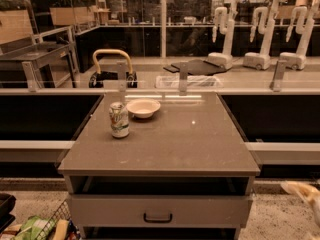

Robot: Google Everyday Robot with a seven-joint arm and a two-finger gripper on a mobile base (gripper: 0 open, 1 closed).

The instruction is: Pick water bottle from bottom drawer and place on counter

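The water bottle is out of view. The counter (pixel 175 144) is a grey-brown, slightly glossy top on a light grey cabinet in the middle of the camera view. Below it is a dark open gap, then a shut drawer front with a dark handle (pixel 157 217). My gripper is not in view. Only a pale, blurred piece of my arm (pixel 302 193) shows at the lower right edge, to the right of the cabinet and apart from it.
A green-and-white drink can (pixel 119 119) and a pale bowl (pixel 143 108) stand on the counter's back left. A wire basket with packets (pixel 42 228) is at the bottom left. A dark metal side table (pixel 35 54) stands far left. A low glass rail (pixel 200 84) runs behind the counter.
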